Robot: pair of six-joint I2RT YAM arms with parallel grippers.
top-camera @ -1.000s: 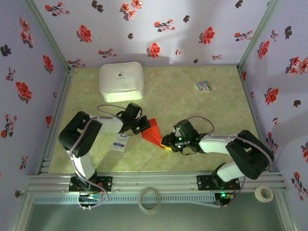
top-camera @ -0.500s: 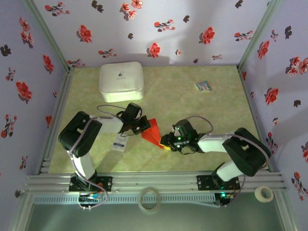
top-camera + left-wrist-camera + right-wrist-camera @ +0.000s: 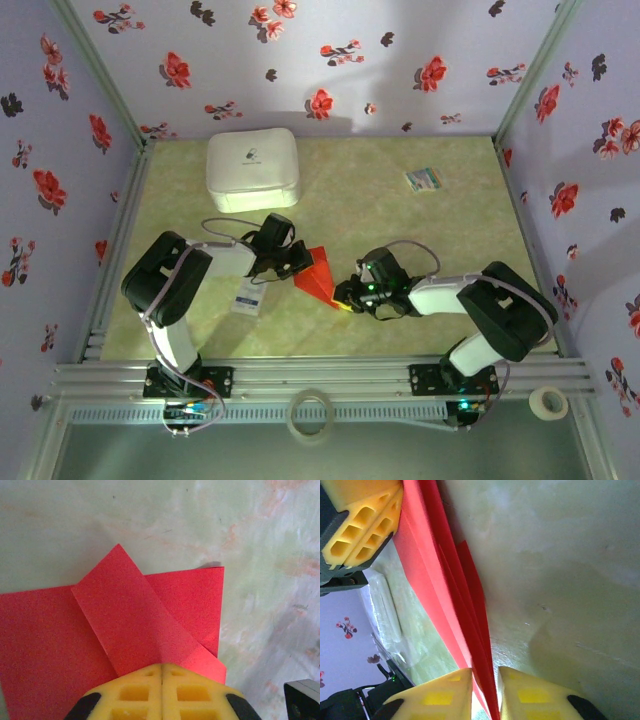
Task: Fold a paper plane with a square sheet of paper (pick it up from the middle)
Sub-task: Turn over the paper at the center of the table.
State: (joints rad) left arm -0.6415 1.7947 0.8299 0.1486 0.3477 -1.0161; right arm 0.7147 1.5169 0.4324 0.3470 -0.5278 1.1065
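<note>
The red square sheet of paper [image 3: 320, 270] is folded into several layers with one slanted flap [image 3: 125, 625] and is held up on edge above the table's middle. My left gripper [image 3: 297, 262] is shut on its left part; in the left wrist view the yellow pads [image 3: 162, 669] meet on the fold. My right gripper [image 3: 344, 296] is at the sheet's lower right end. Its two yellow fingers [image 3: 486, 682] straddle the layered edge [image 3: 445, 580] with a narrow gap, so it is open. In the right wrist view the left gripper's fingers [image 3: 362, 522] show at top left.
A white box [image 3: 252, 168] stands at the back left. A small multicoloured card [image 3: 424, 179] lies at the back right. A small white packet [image 3: 247, 298] lies under the left arm. Two tape rolls [image 3: 310, 415] [image 3: 547, 402] sit beyond the front rail.
My right gripper has slid a little left onto the paper's end, and its jaws have narrowed around it. The left gripper has kept its hold and not moved.
</note>
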